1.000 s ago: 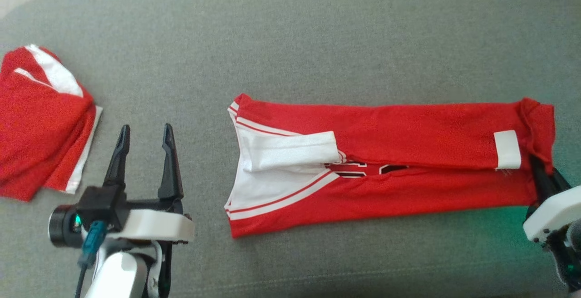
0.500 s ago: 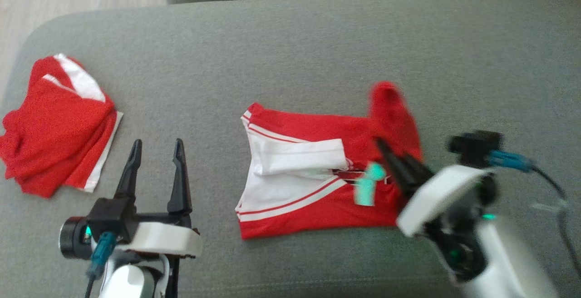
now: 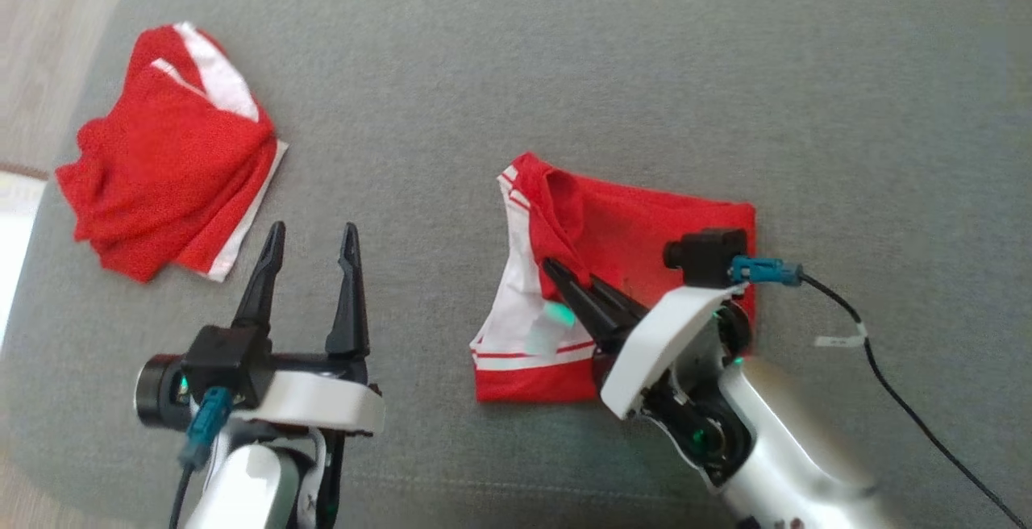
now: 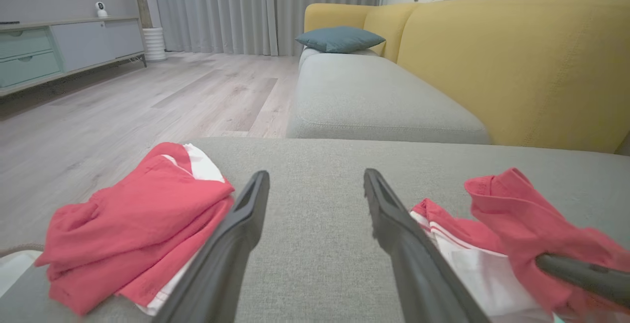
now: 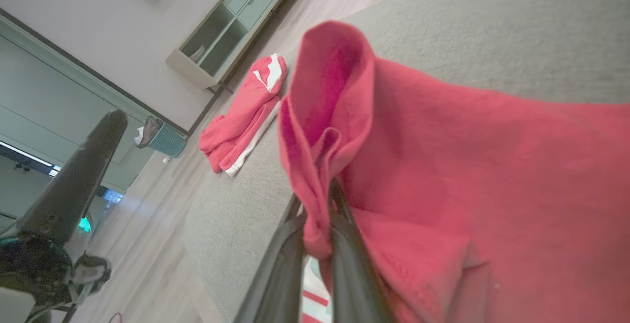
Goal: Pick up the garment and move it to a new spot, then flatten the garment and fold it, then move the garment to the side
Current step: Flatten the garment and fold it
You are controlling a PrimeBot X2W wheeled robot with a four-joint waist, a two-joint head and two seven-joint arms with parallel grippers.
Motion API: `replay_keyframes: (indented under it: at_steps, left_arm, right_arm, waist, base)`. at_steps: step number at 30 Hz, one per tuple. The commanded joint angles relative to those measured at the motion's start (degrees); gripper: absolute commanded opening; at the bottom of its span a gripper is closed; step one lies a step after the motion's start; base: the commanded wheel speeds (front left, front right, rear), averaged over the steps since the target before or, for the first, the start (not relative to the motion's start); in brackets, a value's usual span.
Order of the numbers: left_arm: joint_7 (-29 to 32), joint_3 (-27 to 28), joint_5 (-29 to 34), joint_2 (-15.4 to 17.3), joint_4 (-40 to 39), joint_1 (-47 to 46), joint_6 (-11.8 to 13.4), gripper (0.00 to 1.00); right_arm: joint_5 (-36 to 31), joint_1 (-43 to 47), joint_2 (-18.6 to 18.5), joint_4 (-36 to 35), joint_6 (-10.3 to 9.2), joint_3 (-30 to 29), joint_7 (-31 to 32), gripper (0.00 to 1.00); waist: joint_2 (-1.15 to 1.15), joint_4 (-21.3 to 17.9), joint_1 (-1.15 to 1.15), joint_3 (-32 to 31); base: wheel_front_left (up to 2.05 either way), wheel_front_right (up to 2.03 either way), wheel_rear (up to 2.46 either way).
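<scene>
The garment (image 3: 645, 222) is a red jersey with white trim, lying doubled over on the grey cushion (image 3: 564, 69). My right gripper (image 3: 556, 271) is shut on a bunched red edge of it, held just above the white collar end. In the right wrist view the fingers (image 5: 344, 264) pinch that red fold (image 5: 320, 131), and the cloth drapes away to the right. My left gripper (image 3: 313, 231) stands open over bare cushion to the left of the garment, nothing between its fingers (image 4: 231, 234). The left wrist view has the lifted red fold (image 4: 512, 214) at its right.
A second red and white garment (image 3: 173, 154) lies folded near the cushion's left edge, to the left of my left gripper. A wooden floor (image 4: 123, 101) lies beyond that edge. A yellow sofa (image 4: 517, 62) and another grey cushion (image 4: 374, 101) stand behind.
My right gripper has carried the garment's right end leftward over the rest, so the long strip now lies doubled. The head camera has shifted too. My left gripper stayed open.
</scene>
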Motion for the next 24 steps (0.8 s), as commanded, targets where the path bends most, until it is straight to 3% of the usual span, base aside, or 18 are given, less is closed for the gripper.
replay_keyframes:
  at_steps: [1, 2, 3, 4, 10, 14, 18, 24]
  left_arm:
    - [-0.7, 1.8, -0.2, 0.3, -1.4, -2.8, -0.1, 1.00]
    - [-0.8, 1.7, -0.2, 0.1, -1.3, -3.0, -0.1, 1.00]
    - [-0.8, 1.7, -0.1, 0.0, -1.1, -3.1, -0.2, 1.00]
    - [-0.9, 1.7, -0.1, -0.1, -1.0, -3.2, -0.2, 1.00]
    - [-1.1, 2.0, 0.1, -0.4, -0.5, -3.6, -0.1, 1.00]
    - [-1.1, 2.4, 0.4, -0.2, -0.3, -3.5, 0.0, 1.00]
    - [-1.2, 2.9, 0.6, 0.2, -0.4, -3.2, 0.2, 1.00]
    - [-1.2, 3.7, 0.7, 1.2, -0.8, -2.7, 0.3, 1.00]
  right_arm:
    - [1.6, -3.0, 1.2, -1.0, 0.20, 1.8, -1.6, 0.00]
    - [2.3, -3.7, 1.2, 0.1, 0.20, 2.5, -2.3, 0.20]
    - [3.1, -4.3, 1.3, 1.3, 0.20, 3.2, -2.8, 0.50]
    - [3.3, -5.1, 1.3, 2.3, 0.20, 3.6, -3.8, 1.00]
    - [2.6, -8.7, 1.3, 4.6, 0.20, 5.5, -11.3, 1.00]
    - [-4.7, -10.2, -0.5, 3.5, 0.20, 3.6, -18.0, 1.00]
    - [-11.6, -8.0, -3.6, 0.0, 0.20, -2.8, -21.4, 1.00]
    - [-19.6, 0.5, -7.5, -8.2, 0.20, -16.2, -20.1, 1.00]
  waist:
    - [0.00, 0.9, 0.00, 1.0]
    - [0.00, 1.0, 0.00, 1.3]
    - [0.00, 1.1, 0.00, 1.5]
    - [0.00, 1.2, 0.00, 1.7]
    - [0.00, 0.4, 0.00, 2.3]
    - [0.00, -1.1, 0.00, 2.0]
    - [0.00, -3.1, 0.00, 1.2]
    - [0.00, -6.0, 0.00, 0.1]
  base:
    - [0.00, 0.00, 0.00]
    - [0.00, 0.00, 0.00]
    - [0.00, 0.00, 0.00]
    - [0.00, 0.00, 0.00]
    - [0.00, 0.00, 0.00]
    - [0.00, 0.00, 0.00]
    - [0.00, 0.00, 0.00]
    - [0.00, 0.00, 0.00]
